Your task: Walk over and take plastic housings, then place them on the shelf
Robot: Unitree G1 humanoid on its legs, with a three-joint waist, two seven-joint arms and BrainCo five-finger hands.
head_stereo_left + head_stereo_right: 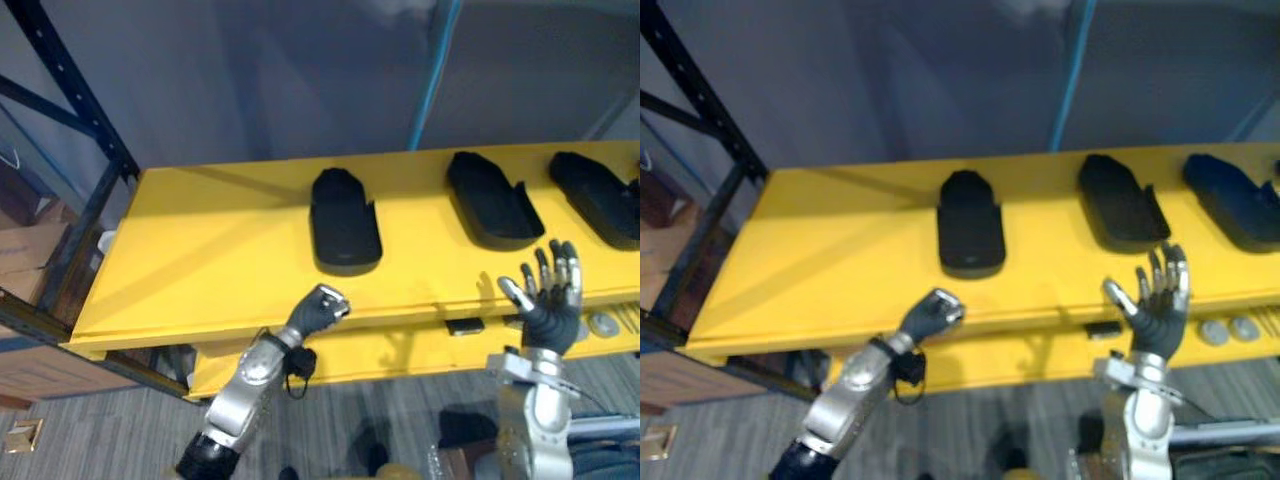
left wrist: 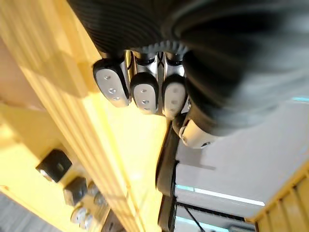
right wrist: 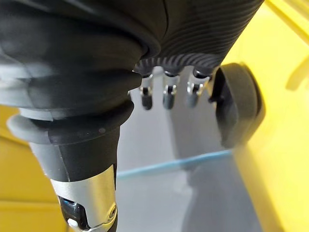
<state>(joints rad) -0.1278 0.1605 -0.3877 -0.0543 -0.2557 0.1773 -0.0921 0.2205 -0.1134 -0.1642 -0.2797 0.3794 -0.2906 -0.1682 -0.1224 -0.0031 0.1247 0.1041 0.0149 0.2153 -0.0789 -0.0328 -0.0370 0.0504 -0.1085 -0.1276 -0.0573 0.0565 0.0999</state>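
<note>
Three black plastic housings lie in a row on the yellow shelf (image 1: pixel 200 250): one in the middle (image 1: pixel 343 222), one to its right (image 1: pixel 492 200) and one at the far right (image 1: pixel 598 198). My left hand (image 1: pixel 318 309) hovers at the shelf's front edge, just below the middle housing, with its fingers (image 2: pixel 145 92) curled into a fist around nothing. My right hand (image 1: pixel 548 290) is raised in front of the shelf edge, below the second housing (image 3: pixel 239 108), fingers spread straight and empty.
A dark steel rack post (image 1: pixel 75 85) rises at the left end of the shelf. Below the top board a lower yellow level (image 1: pixel 400 350) carries small black parts (image 1: pixel 465 326) and round grey pieces (image 1: pixel 603 324). Cardboard boxes (image 1: pixel 25 250) stand at the far left.
</note>
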